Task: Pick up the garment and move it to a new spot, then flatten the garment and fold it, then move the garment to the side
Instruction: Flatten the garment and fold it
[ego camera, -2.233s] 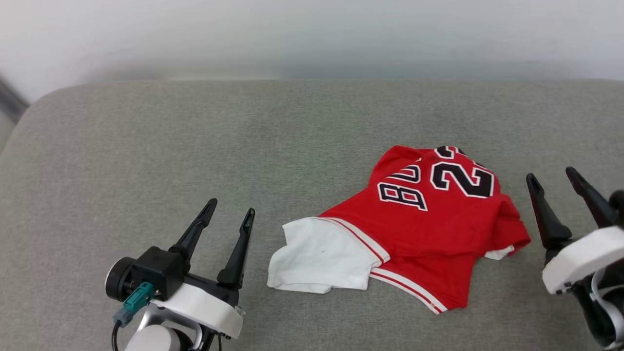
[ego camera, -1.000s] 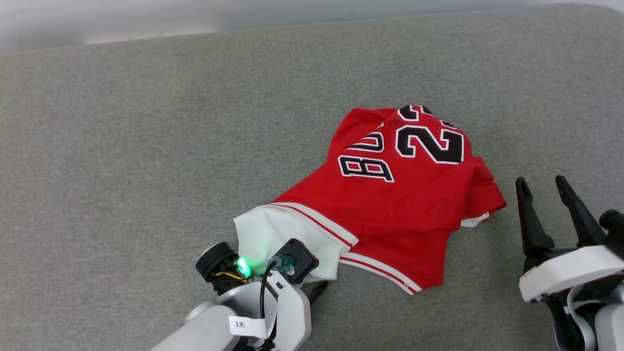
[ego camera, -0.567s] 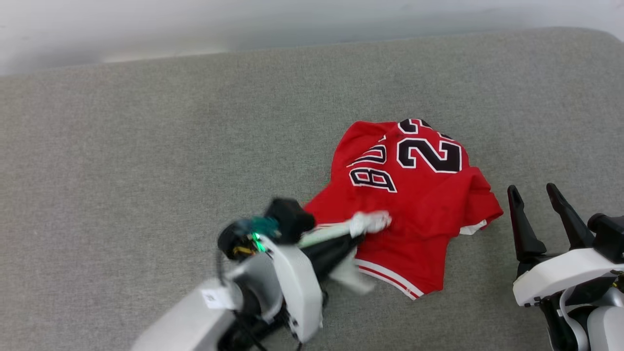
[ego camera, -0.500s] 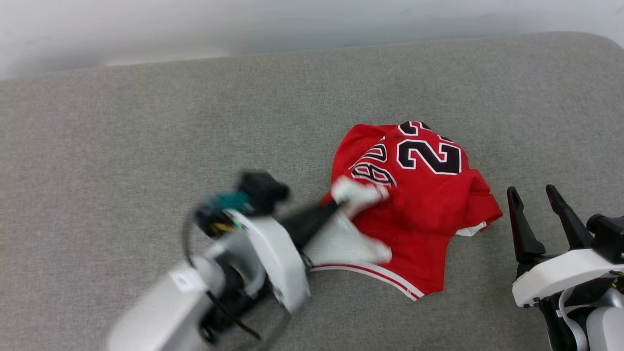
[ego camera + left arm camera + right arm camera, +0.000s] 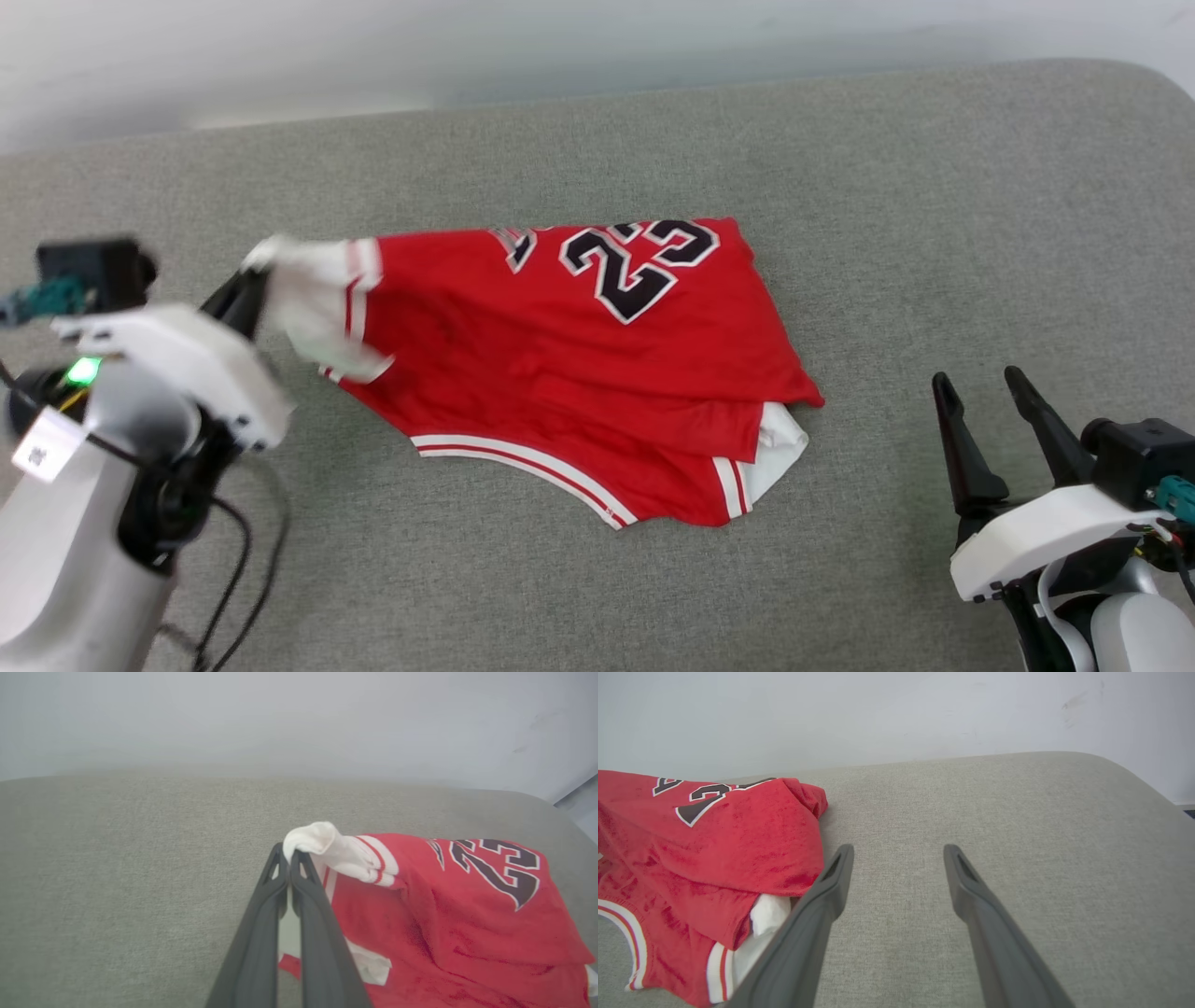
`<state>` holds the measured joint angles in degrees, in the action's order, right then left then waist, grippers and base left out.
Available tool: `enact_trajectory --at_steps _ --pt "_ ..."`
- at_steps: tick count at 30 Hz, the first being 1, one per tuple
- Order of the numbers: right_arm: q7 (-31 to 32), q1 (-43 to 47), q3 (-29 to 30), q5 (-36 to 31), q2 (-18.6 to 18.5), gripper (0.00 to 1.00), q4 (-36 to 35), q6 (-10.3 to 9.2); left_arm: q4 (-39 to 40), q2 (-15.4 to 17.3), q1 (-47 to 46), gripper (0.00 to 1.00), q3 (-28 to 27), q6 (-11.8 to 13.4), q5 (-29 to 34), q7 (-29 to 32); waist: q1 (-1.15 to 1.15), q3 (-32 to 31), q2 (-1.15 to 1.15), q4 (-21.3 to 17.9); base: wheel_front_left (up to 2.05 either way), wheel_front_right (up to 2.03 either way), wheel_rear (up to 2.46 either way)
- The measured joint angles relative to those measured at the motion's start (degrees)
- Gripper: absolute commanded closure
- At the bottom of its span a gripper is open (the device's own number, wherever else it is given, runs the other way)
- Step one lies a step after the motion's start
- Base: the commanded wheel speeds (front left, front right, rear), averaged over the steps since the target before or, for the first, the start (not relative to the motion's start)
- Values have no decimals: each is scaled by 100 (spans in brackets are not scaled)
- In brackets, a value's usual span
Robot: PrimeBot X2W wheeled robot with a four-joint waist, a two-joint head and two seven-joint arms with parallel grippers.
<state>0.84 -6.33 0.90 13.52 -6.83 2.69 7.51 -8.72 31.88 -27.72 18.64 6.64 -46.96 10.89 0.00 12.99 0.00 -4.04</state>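
Left gripper (image 5: 250,283) is clamped tight on the garment's white sleeve (image 5: 313,291), fingers pressed together with a wad of the cloth bunched over their tips, as the left wrist view shows plainly. From that grip the garment (image 5: 579,359) stretches away to the robot's right across the grey cushion (image 5: 560,140). The held end looks raised a little; the rest lies rumpled on the cushion, the black 23 facing up near its far edge and striped trim running along the near hem. Another white sleeve pokes out from under the red folds at the right end. Right gripper (image 5: 976,381) sits at the lower right of the head view, jaws spread wide with nothing between them, near that end of the garment but apart from it
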Motion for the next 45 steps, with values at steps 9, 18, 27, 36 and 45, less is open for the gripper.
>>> enact_trajectory --at_steps 9,18,27,36,45 --pt "14 5 -97 0 -14 0 7 0 -1350 189 703 100 -32 345 236 -320 0 175 0 64 0 0 0" --pt "77 0 -102 -9 -77 0 -1 0 -1601 -80 615 0 109 -77 509 -1445 0 52 0 316 0 0 0" --pt "335 83 -237 57 -318 0 -235 0 -528 -182 739 0 140 -207 1541 -2577 0 -270 0 651 0 0 0" --pt "2260 133 -1136 728 -1029 0 -567 0 1267 -831 1963 0 -208 -230 2573 -2596 0 -457 0 1123 0 0 0" --pt "3612 -582 -1412 564 -1288 0 257 0 1391 -1248 2146 0 -272 -573 2883 -2596 0 -317 0 1636 0 0 0"
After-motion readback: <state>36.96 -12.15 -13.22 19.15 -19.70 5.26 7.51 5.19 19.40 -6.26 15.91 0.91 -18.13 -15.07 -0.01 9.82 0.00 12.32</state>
